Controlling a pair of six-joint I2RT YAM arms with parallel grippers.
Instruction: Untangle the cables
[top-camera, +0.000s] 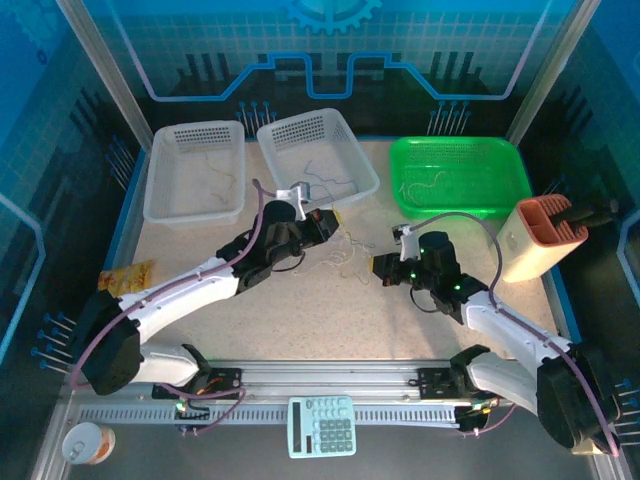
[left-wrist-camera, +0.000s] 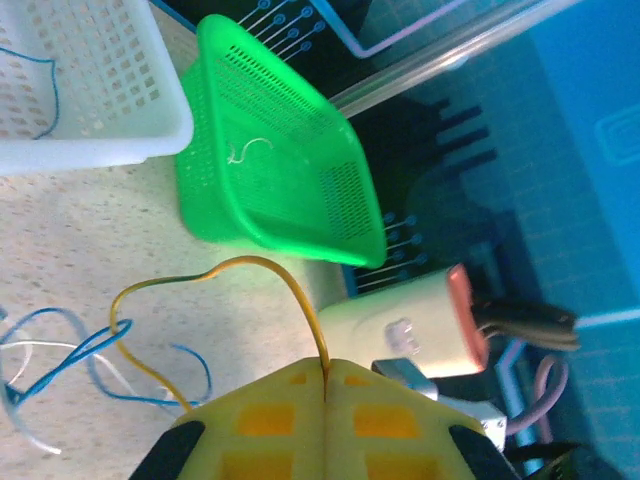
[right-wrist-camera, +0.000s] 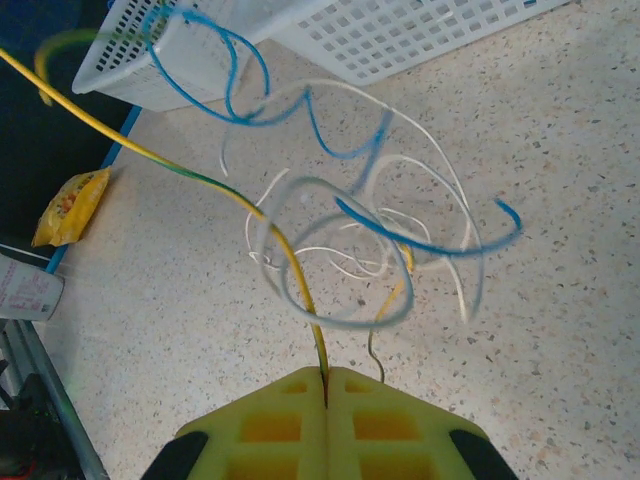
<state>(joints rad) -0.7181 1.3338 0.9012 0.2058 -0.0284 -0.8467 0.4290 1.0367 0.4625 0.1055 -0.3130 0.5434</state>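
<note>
Yellow fingers (left-wrist-camera: 270, 420) of the left gripper (left-wrist-camera: 326, 385) are pressing together on a yellow cable (left-wrist-camera: 250, 259) at the bottom centre of the left wrist frame. The right gripper (right-wrist-camera: 326, 385) is likewise pinching a thin yellow strand (right-wrist-camera: 290, 262) between closed fingers. Blue and whitish cables (right-wrist-camera: 440, 250) are looping in a tangle mid-frame over the speckled table (right-wrist-camera: 560, 330), near a white basket (right-wrist-camera: 420, 35).

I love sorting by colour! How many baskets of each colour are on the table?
White baskets: 2
Green basket: 1
Total: 3
</note>
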